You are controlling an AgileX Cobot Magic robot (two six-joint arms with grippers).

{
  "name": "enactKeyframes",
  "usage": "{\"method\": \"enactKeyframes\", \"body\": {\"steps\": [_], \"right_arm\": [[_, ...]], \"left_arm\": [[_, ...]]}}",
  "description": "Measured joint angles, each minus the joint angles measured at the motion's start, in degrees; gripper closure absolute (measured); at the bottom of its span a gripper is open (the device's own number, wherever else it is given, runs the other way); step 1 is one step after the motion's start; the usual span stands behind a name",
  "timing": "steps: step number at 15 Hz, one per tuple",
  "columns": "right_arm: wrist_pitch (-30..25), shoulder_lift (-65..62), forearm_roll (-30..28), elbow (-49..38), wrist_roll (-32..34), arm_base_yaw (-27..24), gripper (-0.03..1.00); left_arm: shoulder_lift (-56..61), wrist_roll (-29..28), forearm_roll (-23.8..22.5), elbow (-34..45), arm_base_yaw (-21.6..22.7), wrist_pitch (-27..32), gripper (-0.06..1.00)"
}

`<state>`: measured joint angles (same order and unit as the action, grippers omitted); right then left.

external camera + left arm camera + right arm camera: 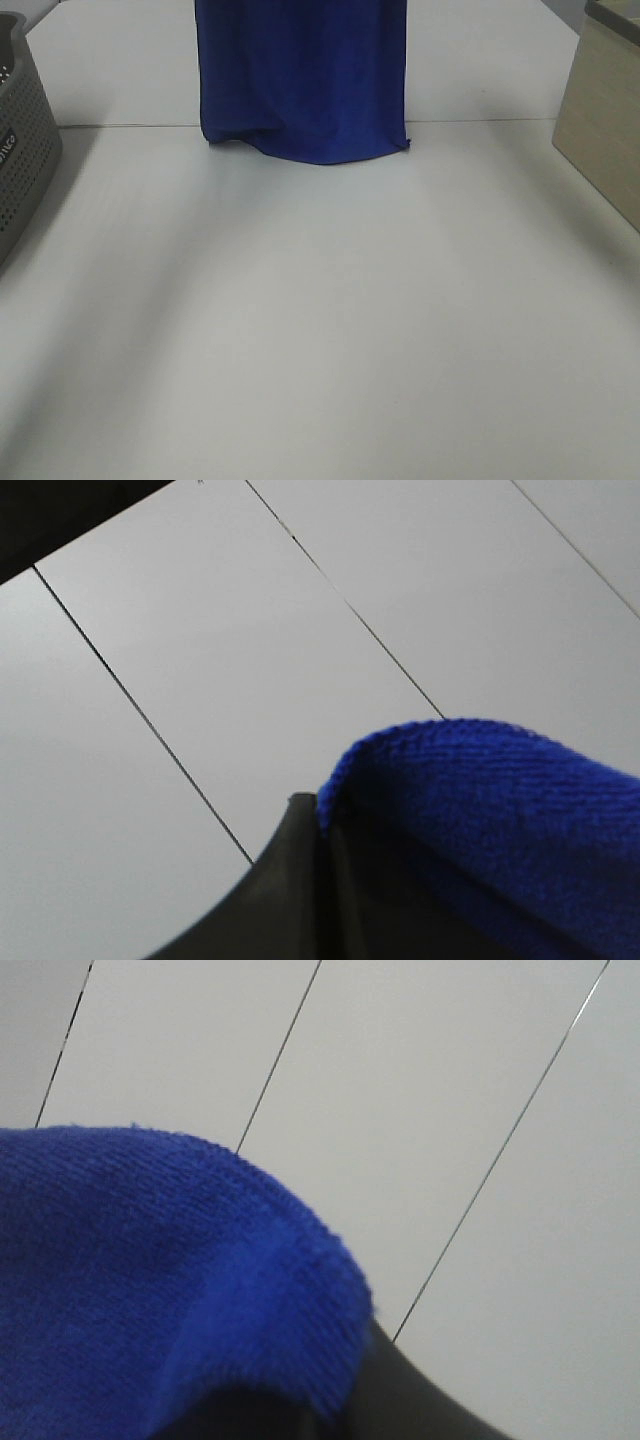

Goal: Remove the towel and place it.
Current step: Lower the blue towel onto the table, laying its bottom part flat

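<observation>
One towel (305,80) fills the top middle of the high view, a royal-blue sheet hanging straight down from beyond the upper edge of the picture. Its sides fall nearly upright and its lower hem curves, lowest near the middle, with a small point sticking out at the hem's right corner. The hem sits at or just above the white table (320,320), close to a thin seam (500,122) that crosses the tabletop; whether cloth and table touch cannot be told. What carries the towel's upper end is out of that view.

Seen from the left wrist, the towel (500,820) shows as a plush, ribbed fold with a stitched edge. That edge runs into the tip of the left gripper (318,820), whose two dark fingers meet along a single line with no gap between them, so it looks clamped onto the cloth. From the right wrist, the towel (150,1280) bulges over the right gripper (400,1390); only a dark curved piece of it shows beneath the cloth, and whether its jaws are together or apart cannot be told.

Behind both wrist views lie pale panels (250,630) parted by thin dark lines.

Farther out on the table, a grey perforated basket (25,150) stands at the left edge of the high view and a beige box (605,130) at the right edge, both well apart from the towel
</observation>
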<state>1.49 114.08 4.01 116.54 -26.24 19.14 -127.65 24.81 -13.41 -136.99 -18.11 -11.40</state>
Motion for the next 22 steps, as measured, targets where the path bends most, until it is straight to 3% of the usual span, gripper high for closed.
{"method": "enactKeyframes", "body": {"steps": [3, 7, 9, 13, 17, 18, 20, 22], "right_arm": [[-6.8, -1.8, 1.1, 0.0, 0.9, 0.0, 0.95], [-17.8, -4.6, 8.1, 0.0, 0.9, 0.0, 0.95], [-22.7, -5.7, 10.1, 0.0, 0.9, 0.0, 0.95], [-35.7, -7.6, 14.0, 0.0, 0.9, 0.0, 0.95], [-46.8, -8.3, 18.6, 0.0, -1.1, 0.0, 0.95], [-52.4, -9.4, 20.0, 0.0, -2.2, 0.0, 0.95], [-56.8, -9.6, 20.3, 0.1, -2.7, 0.0, 0.95], [-62.3, -9.6, 20.3, 0.1, -3.4, 0.0, 0.95]], "left_arm": [[2.1, -0.1, 0.1, 0.0, 0.0, 11.4, 0.94], [5.9, 0.2, 0.2, -0.1, -0.6, 29.8, 0.94], [7.6, 0.8, 0.3, -0.1, -0.9, 36.2, 0.94], [12.1, 4.9, 2.5, -0.1, -0.9, 53.9, 0.94], [15.1, 9.7, 6.4, -0.1, -0.9, 67.7, 0.94], [16.4, 11.9, 8.0, -0.2, -0.9, 74.5, 0.94], [16.7, 12.9, 8.7, -0.2, -0.9, 79.8, 0.94], [16.7, 12.4, 9.2, -0.2, -0.9, 81.0, 0.94]]}}
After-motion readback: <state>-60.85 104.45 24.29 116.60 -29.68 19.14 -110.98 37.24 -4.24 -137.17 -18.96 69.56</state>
